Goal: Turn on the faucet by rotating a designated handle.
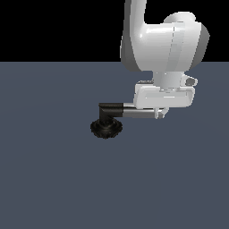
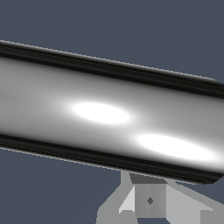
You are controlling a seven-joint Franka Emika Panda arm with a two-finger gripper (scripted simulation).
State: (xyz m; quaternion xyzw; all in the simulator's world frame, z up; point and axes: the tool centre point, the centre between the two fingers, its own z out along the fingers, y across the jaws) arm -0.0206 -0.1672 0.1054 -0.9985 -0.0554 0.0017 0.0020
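One end effector (image 1: 159, 114) is sitting at the handle (image 1: 138, 112); we cannot tell its spread, so we are advising pushing steadily near the bar's free end.

One faucet (image 1: 107, 121) on the floor (image 1: 53, 179): one black round base (image 1: 106, 129), one black elbow (image 1: 110, 109), one silver handle (image 1: 136, 112). One white robot arm (image 1: 161, 40) carrying one gripper (image 1: 159, 114). Wrist view shows one handle, filling most of the frame.
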